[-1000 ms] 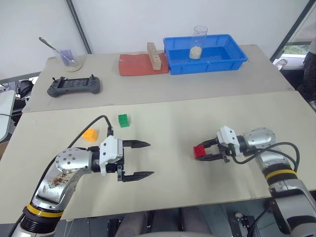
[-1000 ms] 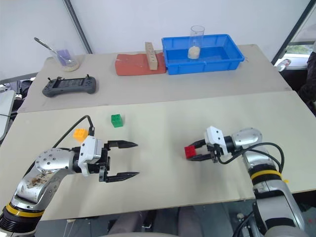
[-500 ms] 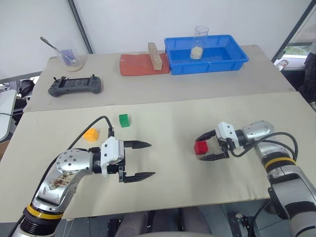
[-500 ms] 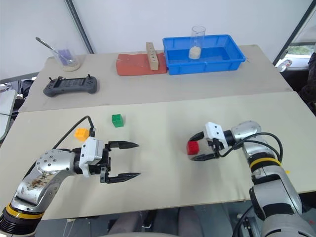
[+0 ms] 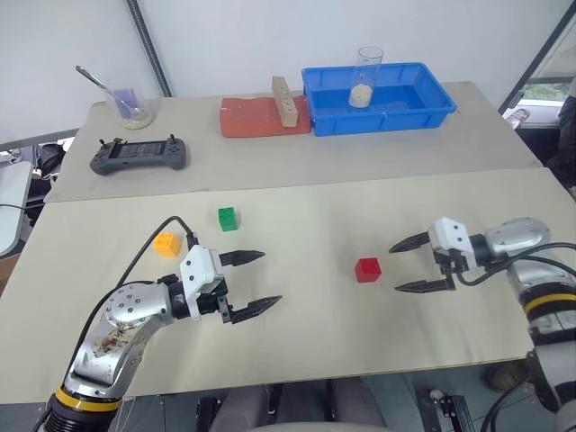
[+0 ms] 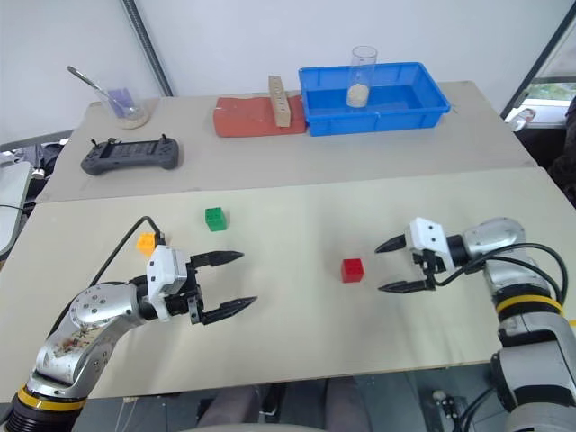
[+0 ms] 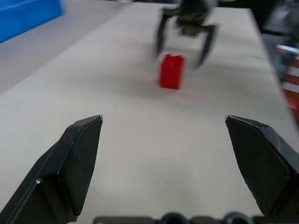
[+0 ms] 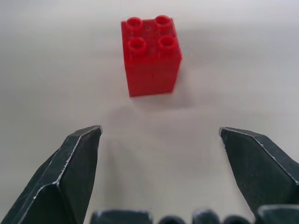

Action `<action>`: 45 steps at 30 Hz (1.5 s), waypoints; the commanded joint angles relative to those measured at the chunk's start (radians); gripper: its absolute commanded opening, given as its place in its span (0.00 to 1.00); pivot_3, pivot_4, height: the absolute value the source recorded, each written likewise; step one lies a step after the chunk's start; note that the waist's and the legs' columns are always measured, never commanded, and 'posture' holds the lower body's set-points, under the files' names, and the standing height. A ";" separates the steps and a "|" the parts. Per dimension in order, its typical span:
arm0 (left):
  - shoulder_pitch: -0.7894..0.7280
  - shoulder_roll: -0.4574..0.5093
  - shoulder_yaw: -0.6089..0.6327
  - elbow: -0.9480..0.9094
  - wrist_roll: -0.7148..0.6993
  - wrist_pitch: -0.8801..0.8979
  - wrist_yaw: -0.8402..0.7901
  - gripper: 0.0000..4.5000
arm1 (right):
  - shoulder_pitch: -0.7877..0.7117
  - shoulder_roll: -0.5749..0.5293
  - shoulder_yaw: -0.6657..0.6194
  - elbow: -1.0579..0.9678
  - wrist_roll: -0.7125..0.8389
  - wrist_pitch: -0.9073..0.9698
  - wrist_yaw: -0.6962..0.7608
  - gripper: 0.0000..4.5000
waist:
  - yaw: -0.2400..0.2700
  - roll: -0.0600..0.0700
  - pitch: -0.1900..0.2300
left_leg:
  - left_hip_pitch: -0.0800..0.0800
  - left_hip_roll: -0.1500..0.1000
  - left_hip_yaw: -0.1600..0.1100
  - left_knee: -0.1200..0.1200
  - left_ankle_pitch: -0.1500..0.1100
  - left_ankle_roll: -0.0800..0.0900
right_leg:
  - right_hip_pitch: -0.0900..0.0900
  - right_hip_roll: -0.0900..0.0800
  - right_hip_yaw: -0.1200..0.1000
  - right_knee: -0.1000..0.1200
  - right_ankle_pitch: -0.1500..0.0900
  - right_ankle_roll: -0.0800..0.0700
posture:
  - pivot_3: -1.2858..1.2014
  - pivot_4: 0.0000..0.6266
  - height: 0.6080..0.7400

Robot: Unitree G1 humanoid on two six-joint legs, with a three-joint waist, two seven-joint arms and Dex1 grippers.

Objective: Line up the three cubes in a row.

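Small red studded plastic brick cube (image 5: 367, 269) now sits free on the tan table (image 5: 468, 216), right of middle, nearer the front edge than the seam with the rear table. A second ago your right gripper (image 5: 412, 265) was clamped on it; it has since let go and backed off toward the right edge. Its jaws are spread wide, nothing in them, pointing at the cube with clear table between fingertips and brick. The right wrist view confirms it: cube upright, studs up, well clear of both black fingers (image 8: 74, 172).

Green studded brick cube (image 5: 228, 218) sits left of middle, closer to the seam. Yellow-orange studded brick cube (image 5: 166, 243) is further toward the left edge and a bit nearer the front. Neither has shifted.

Left gripper (image 5: 255, 281) is also fully open and empty, level over the table, just front-right of the yellow-orange cube, aimed across at the red one. It has swung slightly, otherwise no real travel.

What it means for you: red looks placed, but the row isn't there. Red is well apart from the other two, and green and yellow-orange lie on a diagonal that doesn't run through it. My read is the remaining work is on the left side, so expect to bring green and yellow-orange over toward red's line, or re-grab red.
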 commanded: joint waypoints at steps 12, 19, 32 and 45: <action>-0.013 -0.414 0.049 0.189 0.345 -0.129 0.684 1.00 | -0.045 0.137 -0.205 -0.955 0.389 0.960 -0.631 0.99 | 0.034 -0.001 0.001 | -0.006 0.001 0.002 0.006 -0.001 -0.001 | -0.002 0.000 -0.001 0.000 0.000 0.000 | 0.52 0.24 1.00; -0.119 -0.466 0.024 0.418 0.371 -0.226 0.712 1.00 | -0.163 0.199 -0.203 -1.066 0.491 1.154 -0.790 0.99 | 0.041 -0.003 0.001 | -0.008 0.001 0.002 0.011 -0.002 0.001 | -0.003 0.000 -0.003 0.000 0.002 0.001 | 0.52 0.24 1.00; -0.344 -0.535 0.020 0.706 0.389 -0.314 0.750 0.82 | -0.056 0.133 -0.175 -1.114 0.421 1.126 -0.820 1.00 | 0.046 -0.003 0.000 | -0.009 0.000 0.002 0.013 -0.002 0.002 | -0.002 0.000 -0.003 0.002 0.003 0.001 | 0.52 0.24 1.00; -0.341 -0.485 -0.041 0.654 0.340 -0.298 0.562 0.29 | 0.015 0.136 -0.195 -1.143 0.393 1.106 -0.840 1.00 | 0.037 -0.003 0.000 | -0.009 0.000 0.003 0.013 -0.002 0.002 | -0.003 0.001 -0.003 0.002 0.003 0.001 | 0.52 0.24 1.00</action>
